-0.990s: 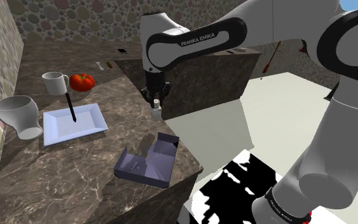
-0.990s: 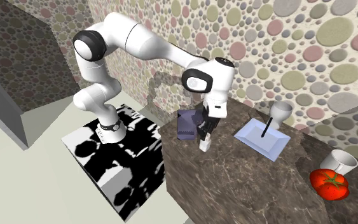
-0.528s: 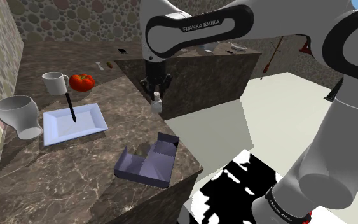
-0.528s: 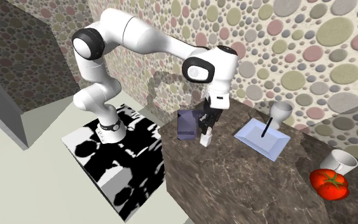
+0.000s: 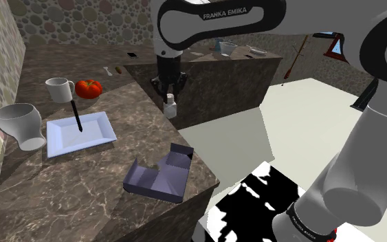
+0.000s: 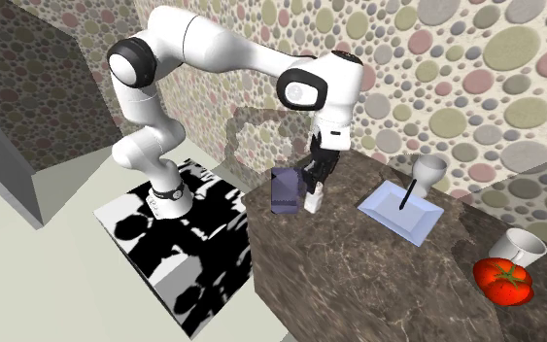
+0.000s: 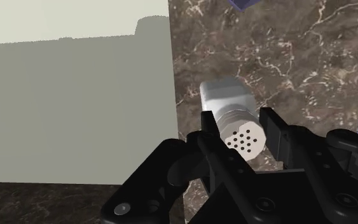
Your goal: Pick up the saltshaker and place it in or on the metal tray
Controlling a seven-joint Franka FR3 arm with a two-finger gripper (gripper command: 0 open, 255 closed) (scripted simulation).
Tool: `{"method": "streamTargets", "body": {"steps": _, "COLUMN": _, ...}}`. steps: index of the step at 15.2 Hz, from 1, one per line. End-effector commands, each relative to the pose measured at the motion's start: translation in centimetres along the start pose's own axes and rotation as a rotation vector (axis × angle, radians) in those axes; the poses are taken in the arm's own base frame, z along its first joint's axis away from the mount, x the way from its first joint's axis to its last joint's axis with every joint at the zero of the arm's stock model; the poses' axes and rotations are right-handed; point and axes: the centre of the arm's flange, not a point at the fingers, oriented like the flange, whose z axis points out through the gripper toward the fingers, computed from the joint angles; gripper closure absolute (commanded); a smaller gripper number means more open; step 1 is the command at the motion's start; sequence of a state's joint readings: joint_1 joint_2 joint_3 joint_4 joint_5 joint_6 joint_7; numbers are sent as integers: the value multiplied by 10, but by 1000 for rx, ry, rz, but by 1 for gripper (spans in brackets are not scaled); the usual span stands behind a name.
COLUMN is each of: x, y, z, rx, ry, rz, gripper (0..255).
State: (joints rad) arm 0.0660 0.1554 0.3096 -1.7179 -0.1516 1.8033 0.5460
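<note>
Wrist view: gripper (image 7: 240,127) closed on the saltshaker (image 7: 233,113). The fingers (image 7: 271,127) clasp its cap on both sides. The holed top faces the hand, and the long axis is upright along the fingers. The shaker hangs at the counter (image 5: 137,130) edge; whether it touches the stone cannot be told. Shoulder view: white tray (image 5: 95,126) lies between 8 and 9 o'clock of the gripper, well apart, with a dark stick (image 5: 77,115) leaning in it. Next carry, as I judge: sideways toward the tray.

Pebble-patterned walls (image 6: 475,58), dark marble counter (image 5: 116,161), pale floor (image 6: 48,282).
</note>
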Motion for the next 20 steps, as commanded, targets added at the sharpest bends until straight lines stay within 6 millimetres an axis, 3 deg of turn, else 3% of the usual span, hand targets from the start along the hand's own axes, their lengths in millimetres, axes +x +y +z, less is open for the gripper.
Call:
{"method": "streamTargets", "body": {"steps": 1, "x": -21, "y": -12, "z": -7, "rx": 0, "ry": 0, "rz": 0, "gripper": 255}}
{"method": "streamTargets", "body": {"steps": 13, "x": -157, "y": -87, "z": -48, "rx": 0, "ry": 0, "rz": 0, "gripper": 255}}
{"method": "streamTargets", "body": {"steps": 20, "x": -157, "y": -92, "z": -12, "rx": 0, "ry": 0, "rz": 0, "gripper": 255}}
